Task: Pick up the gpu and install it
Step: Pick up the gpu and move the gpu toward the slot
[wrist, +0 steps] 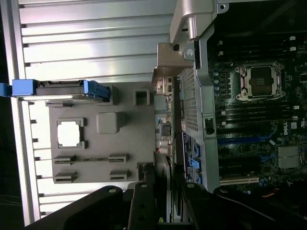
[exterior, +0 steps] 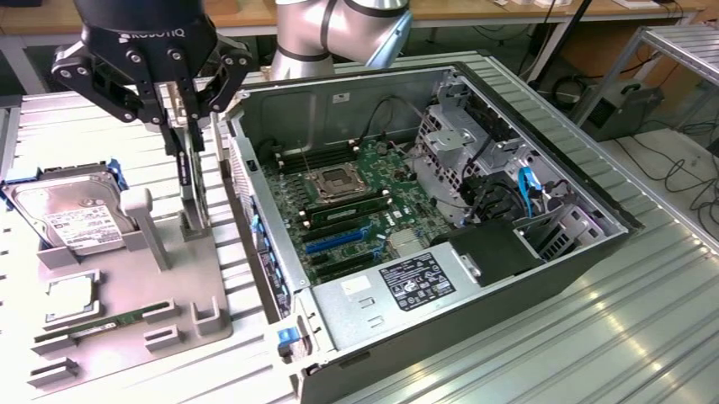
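Gripper [wrist: 165,189]: clamped on upper edge of gpu [exterior: 188,181].
gpu: held upright clear of grey holder [exterior: 198,232], beside computer case [exterior: 337,101].

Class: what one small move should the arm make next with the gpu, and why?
Probably a short move sideways, toward the case. The gripper looks closed on the top edge of the gpu, which stands upright with its lower edge clear of the grey holder, beside the open case; moving sideways now should not jam it.

Pincer [exterior: 180,114] clamps top edge of upright gpu [exterior: 191,181]; lower edge clear of grey rack [exterior: 124,295], just beside open computer case [exterior: 337,97].
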Controlling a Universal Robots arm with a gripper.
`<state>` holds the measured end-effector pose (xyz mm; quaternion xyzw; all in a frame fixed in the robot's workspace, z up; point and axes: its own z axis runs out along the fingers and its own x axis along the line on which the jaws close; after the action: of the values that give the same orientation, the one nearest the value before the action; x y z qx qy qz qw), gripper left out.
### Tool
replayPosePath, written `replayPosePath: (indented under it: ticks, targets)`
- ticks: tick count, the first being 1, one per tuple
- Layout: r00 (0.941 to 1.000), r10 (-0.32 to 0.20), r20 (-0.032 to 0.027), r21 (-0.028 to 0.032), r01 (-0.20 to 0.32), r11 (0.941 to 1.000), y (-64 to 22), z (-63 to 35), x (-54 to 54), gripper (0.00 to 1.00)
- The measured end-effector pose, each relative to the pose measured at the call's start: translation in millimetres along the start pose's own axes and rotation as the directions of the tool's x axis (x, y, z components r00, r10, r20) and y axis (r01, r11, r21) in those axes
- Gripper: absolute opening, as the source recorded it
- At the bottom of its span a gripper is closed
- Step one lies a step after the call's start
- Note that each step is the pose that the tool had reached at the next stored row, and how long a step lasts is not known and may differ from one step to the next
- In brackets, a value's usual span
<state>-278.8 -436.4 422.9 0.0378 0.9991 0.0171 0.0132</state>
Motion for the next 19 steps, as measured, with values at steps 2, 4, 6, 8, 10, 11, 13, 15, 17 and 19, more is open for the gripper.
replayPosePath:
  ticks: [2, 4, 6, 8, 10, 11, 13, 15, 17, 19]
  targets:
    - [1.0000, 0.000, 0.0001, 0.0000, 0.000, 1.0000, 0.1, 0.1, -1.3, 0.26]
    - [1.0000, 0.000, 0.0001, 0.0000, 0.000, 1.0000, 0.2, 0.1, -2.7, 0.26]
    - [1.0000, 0.000, 0.0001, 0.0000, 0.000, 1.0000, 0.2, 0.2, -3.2, 0.26]
    - [1.0000, 0.000, 0.0000, 0.0002, 0.000, 1.0000, 0.3, 0.1, -3.9, 0.26]
    - [1.0000, 0.000, 0.0001, 0.0000, 0.000, 1.0000, 0.3, 0.3, -4.2, 0.26]
    - [1.0000, 0.000, 0.0000, 0.0001, 0.000, 1.0000, 0.3, 0.2, -4.4, 0.26]
    - [1.0000, 0.000, 0.0000, 0.0001, 0.000, 1.0000, 0.4, 0.2, -4.9, 0.26]
    - [1.0000, 0.000, 0.0000, 0.0001, 0.000, 1.0000, 0.4, 0.3, -5.6, 0.26]
    - [1.0000, 0.000, 0.0001, 0.0001, 0.000, 1.0000, 0.5, 0.3, -6.2, 0.26]
    - [1.0000, 0.000, 0.0000, 0.0002, 0.000, 1.0000, 0.5, 0.4, -7.2, 0.26]
